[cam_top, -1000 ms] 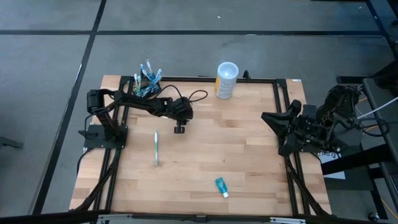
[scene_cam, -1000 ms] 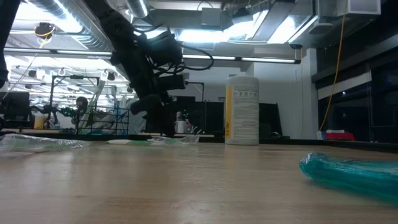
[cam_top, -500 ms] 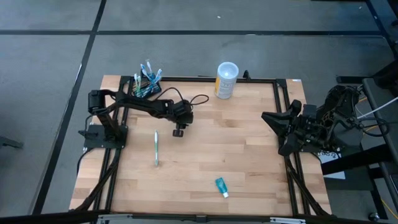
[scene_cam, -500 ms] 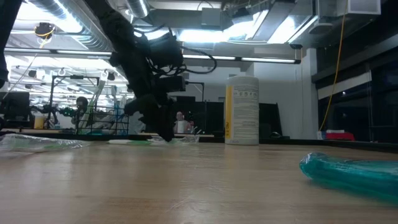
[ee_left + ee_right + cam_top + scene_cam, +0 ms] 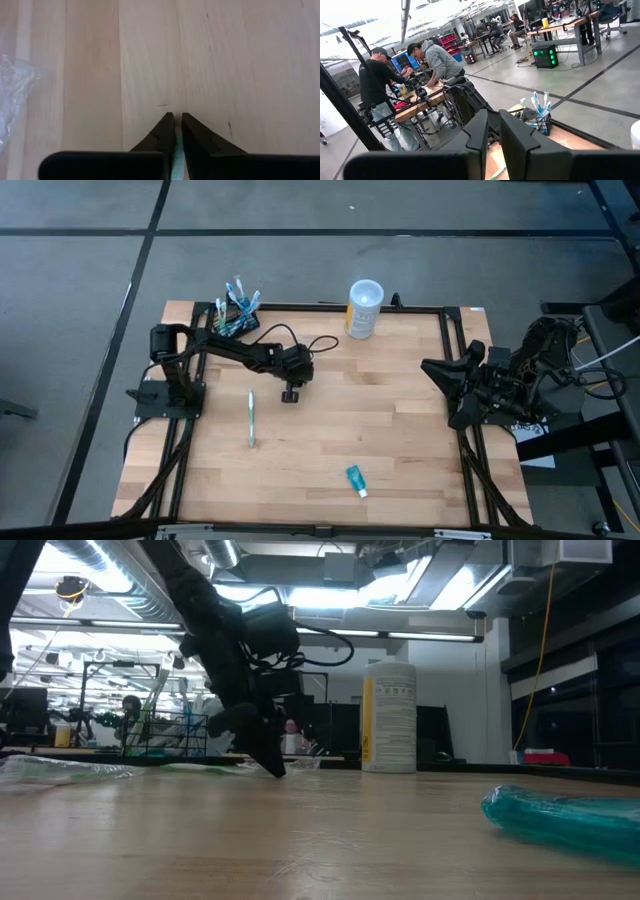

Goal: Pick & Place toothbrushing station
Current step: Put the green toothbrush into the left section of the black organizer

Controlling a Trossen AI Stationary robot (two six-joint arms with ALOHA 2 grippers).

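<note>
Left gripper (image 5: 290, 395) hangs low over bare wood near the table's (image 5: 400, 420) middle, fingers pinched nearly together on a thin greenish toothbrush. Behind it, at the far left corner, the toothbrushing station (image 5: 236, 315) stands bristling with brushes. Right gripper (image 5: 432, 368) waits at the right edge.

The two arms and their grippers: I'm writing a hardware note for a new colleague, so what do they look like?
Both arms are dark, near-black jointed links. The left arm carries a looping black cable near its wrist. The left gripper has two flat black fingers tapering to sharp points. The right arm is bulkier, with bundled black cables behind it. The right gripper has the same dark wedge-shaped fingers.
</note>
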